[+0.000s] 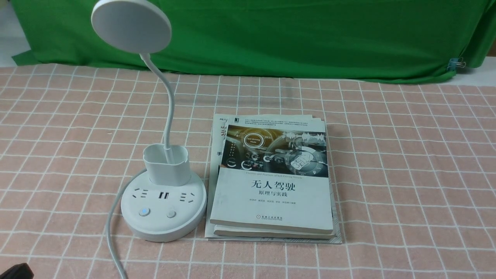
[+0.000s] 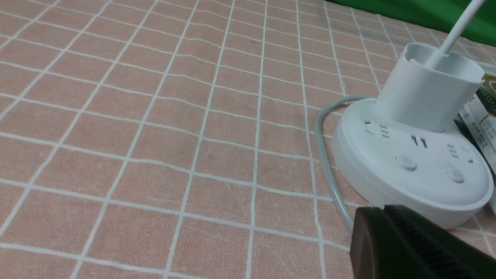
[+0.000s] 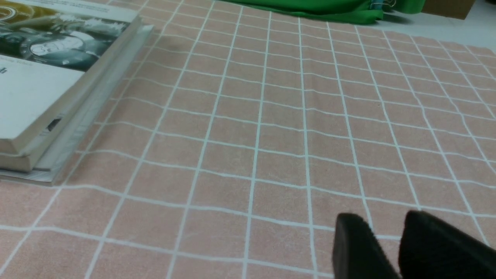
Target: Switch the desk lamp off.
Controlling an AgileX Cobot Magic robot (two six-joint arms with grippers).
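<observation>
The white desk lamp (image 1: 162,209) stands left of centre on the checked cloth. It has a flat round head (image 1: 131,25), a bendy neck, a cup holder (image 1: 166,164) and a round base with sockets. Two buttons sit at the base's front: the left one (image 1: 144,211) glows faintly blue and the right one (image 1: 171,214) is plain. In the left wrist view the base (image 2: 410,170) is close ahead of my left gripper (image 2: 383,211), whose jaws are pressed together and empty. Only a black corner of the left gripper (image 1: 15,270) shows in the front view. My right gripper (image 3: 381,221) hangs over bare cloth, slightly open and empty.
A stack of books (image 1: 271,182) lies just right of the lamp base and also shows in the right wrist view (image 3: 46,77). The lamp's grey cable (image 1: 112,232) runs from the base toward the near edge. A green cloth (image 1: 290,35) hangs at the back.
</observation>
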